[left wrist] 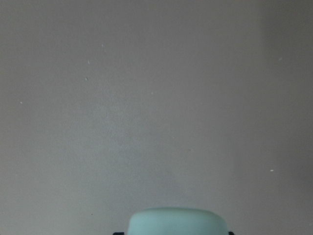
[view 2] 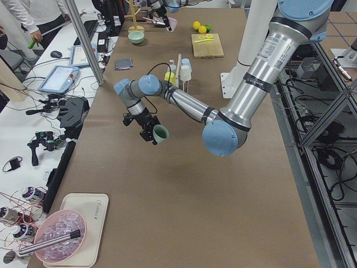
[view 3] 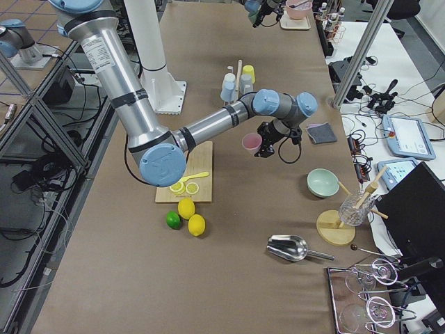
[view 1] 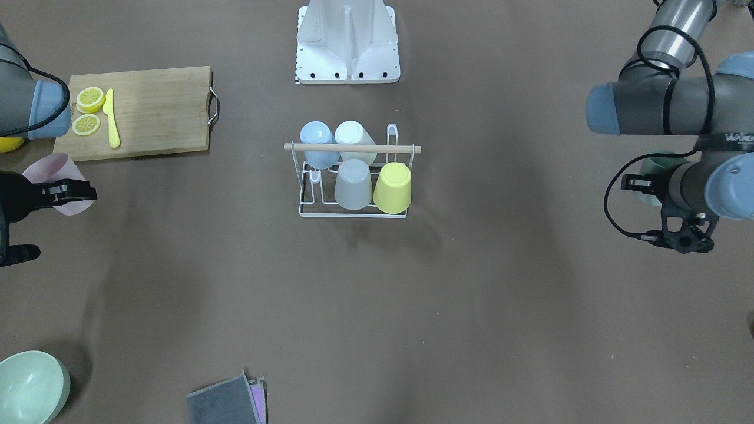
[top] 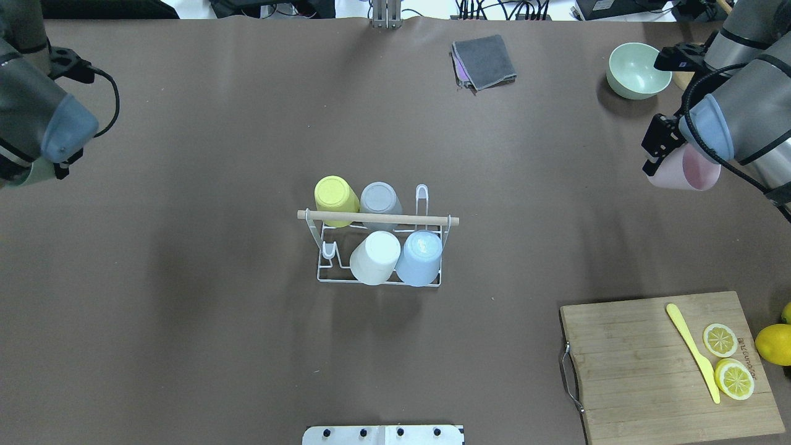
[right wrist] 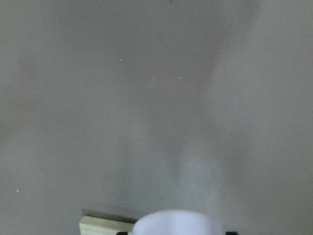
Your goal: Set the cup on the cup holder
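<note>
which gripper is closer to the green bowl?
Right. The right gripper, holding the pink cup, is near the green bowl; the left gripper, holding a green cup, is at the opposite end.

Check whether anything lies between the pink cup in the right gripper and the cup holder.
Nothing visible does: only bare table shows between the pink cup, held by the right gripper, and the cup holder. The peg beside the grey cup, on the pink cup's side, is free.
</note>
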{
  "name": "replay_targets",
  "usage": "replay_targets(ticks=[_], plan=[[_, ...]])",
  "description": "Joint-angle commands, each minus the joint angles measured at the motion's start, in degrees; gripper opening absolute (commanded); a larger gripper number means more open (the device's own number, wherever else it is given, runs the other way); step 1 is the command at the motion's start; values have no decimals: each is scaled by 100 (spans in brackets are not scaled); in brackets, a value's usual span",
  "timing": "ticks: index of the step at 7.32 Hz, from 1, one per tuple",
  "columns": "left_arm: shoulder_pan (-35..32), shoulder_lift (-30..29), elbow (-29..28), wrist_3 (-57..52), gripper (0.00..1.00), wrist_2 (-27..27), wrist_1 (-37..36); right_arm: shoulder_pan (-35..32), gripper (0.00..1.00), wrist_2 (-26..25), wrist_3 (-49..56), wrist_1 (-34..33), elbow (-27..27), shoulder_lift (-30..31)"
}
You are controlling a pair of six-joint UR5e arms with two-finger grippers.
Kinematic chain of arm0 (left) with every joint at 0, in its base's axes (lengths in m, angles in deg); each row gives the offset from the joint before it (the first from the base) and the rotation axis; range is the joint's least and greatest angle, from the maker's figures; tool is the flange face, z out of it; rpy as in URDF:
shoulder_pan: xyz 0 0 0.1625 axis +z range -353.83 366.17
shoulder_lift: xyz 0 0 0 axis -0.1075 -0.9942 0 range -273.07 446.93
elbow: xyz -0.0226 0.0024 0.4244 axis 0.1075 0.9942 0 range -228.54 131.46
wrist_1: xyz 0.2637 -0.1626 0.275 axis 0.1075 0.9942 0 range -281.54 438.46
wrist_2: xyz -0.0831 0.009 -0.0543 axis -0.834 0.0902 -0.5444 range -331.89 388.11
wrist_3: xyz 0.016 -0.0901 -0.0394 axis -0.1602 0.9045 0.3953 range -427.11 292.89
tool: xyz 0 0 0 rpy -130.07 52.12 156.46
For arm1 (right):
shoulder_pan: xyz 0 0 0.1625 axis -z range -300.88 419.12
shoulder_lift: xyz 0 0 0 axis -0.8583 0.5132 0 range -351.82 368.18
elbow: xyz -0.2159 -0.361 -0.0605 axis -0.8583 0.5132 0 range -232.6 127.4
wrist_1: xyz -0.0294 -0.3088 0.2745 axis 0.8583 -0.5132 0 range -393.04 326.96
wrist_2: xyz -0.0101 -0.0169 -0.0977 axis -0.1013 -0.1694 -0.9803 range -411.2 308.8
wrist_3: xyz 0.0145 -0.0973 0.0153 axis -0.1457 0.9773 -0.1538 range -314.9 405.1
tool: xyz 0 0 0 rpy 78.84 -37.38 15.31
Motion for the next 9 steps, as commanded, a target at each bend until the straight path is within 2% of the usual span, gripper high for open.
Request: replay_targets(ticks=[1,2,3,6,7,9], plan=[[-507,-409,10,56,15,-249,6,-13,44,-9,21,158,-391,20],[-605,-455,10,126,15,-442,119,-56,44,-35,91,323,-454,29],[-606,-455,10,570,12,-478,668,-126,44,-44,179,543,-454,29],[-597,-385,-165,1767,10,-505,2426,-381,43,130,706,1018,-437,275],[-588,-385,-270,2083,9,-583,2919,-391,43,340,707,1315,-437,362],[-536,-315,-393,2681,9,-584,3842,-469,42,421,689,1974,-428,503]])
